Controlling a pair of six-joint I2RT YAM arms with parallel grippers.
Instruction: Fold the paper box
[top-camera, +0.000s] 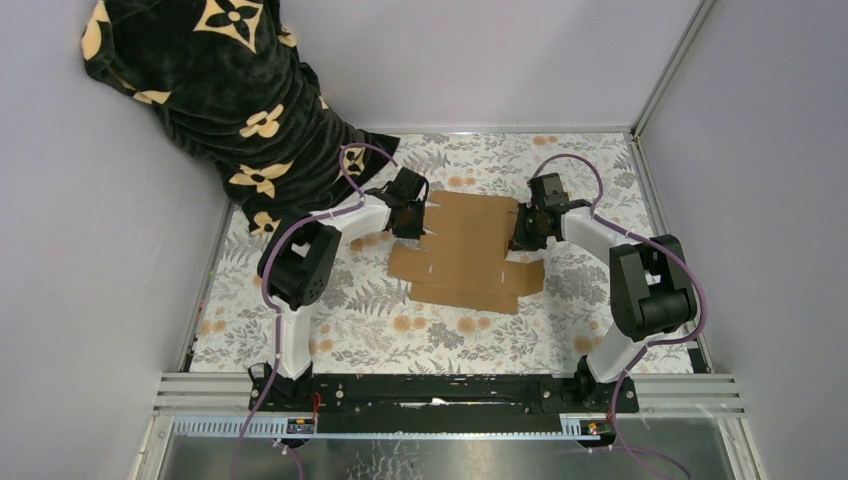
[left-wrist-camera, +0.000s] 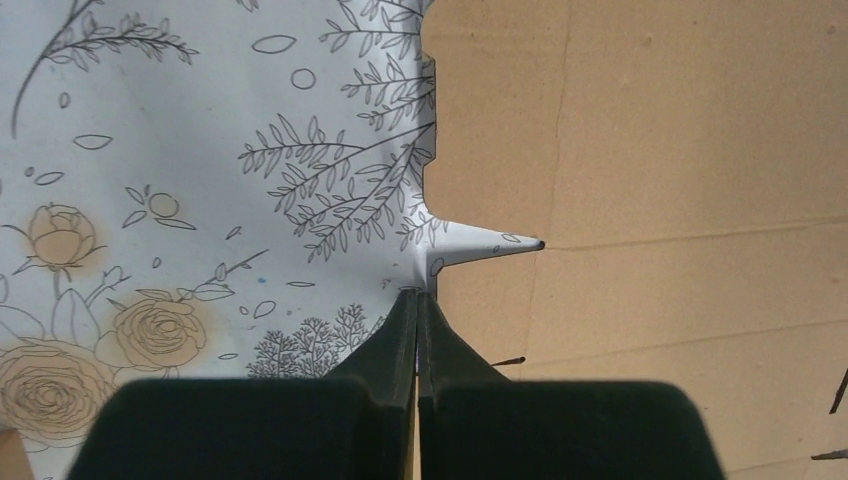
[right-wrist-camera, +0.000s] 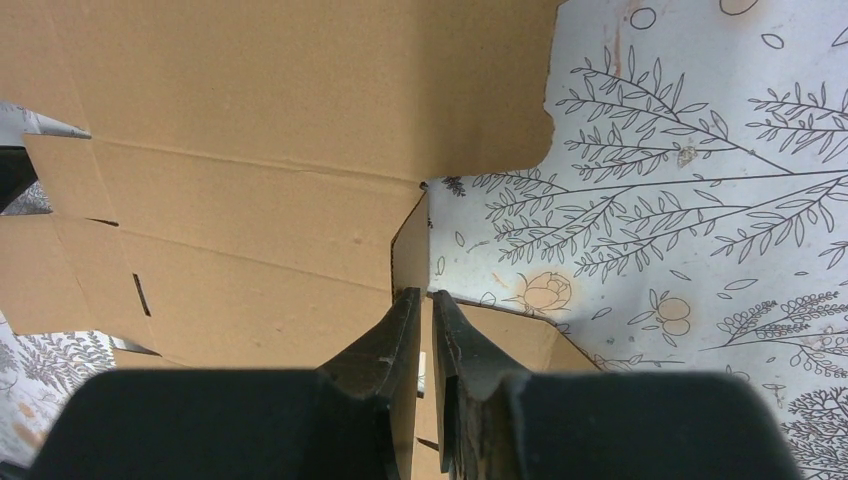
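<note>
The paper box (top-camera: 465, 250) is a flat brown die-cut sheet lying in the middle of the flowered tablecloth. My left gripper (top-camera: 413, 217) points down at the sheet's left edge. In the left wrist view its jaws (left-wrist-camera: 417, 293) are pressed together right beside that cut edge (left-wrist-camera: 437, 275), with nothing seen between them. My right gripper (top-camera: 520, 232) is at the sheet's right side. In the right wrist view one small flap (right-wrist-camera: 410, 250) stands upright, edge-on, and runs in between the nearly closed fingers (right-wrist-camera: 400, 330) of that gripper (right-wrist-camera: 422, 293).
A black cloth with cream flower marks (top-camera: 230, 90) hangs over the back left corner, close behind the left arm. Grey walls and metal rails (top-camera: 450, 392) border the table (top-camera: 330, 320). Purple cables loop off both arms.
</note>
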